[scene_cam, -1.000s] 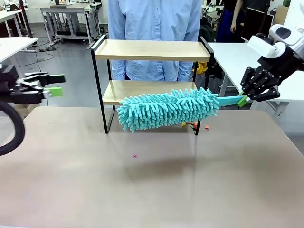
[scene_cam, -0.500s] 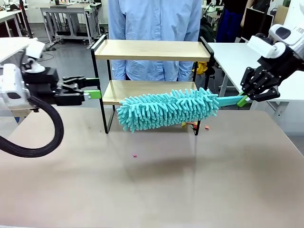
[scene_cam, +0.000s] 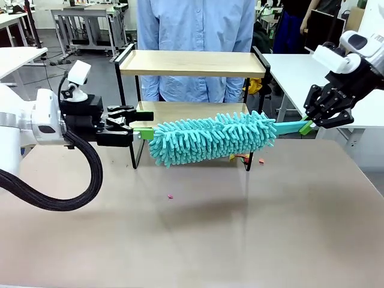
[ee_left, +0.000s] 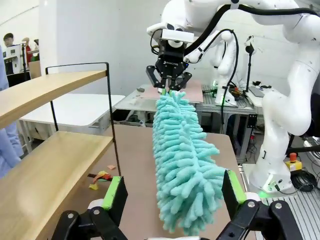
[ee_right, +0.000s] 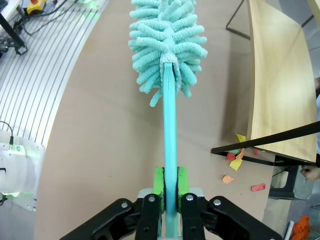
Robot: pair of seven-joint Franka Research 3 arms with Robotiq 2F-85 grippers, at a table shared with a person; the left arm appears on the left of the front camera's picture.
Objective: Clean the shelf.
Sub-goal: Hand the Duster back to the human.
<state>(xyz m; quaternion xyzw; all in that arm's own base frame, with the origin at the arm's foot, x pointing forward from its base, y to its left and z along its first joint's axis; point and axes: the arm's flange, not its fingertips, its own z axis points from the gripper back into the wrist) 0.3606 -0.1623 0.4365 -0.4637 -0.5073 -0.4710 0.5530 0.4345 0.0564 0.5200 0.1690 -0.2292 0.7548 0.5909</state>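
- The shelf (scene_cam: 192,63) stands at the far side of the table (scene_cam: 192,234), in front of a person.
- The right end effector (scene_cam: 307,126), at the shelf's right, is clamped on the handle of a turquoise duster (scene_cam: 210,138).
- The left end effector (scene_cam: 144,124), fingers apart, is at the duster's left tip, in front of the lower board.
- Small coloured scraps (scene_cam: 243,157) lie near the shelf's right leg.
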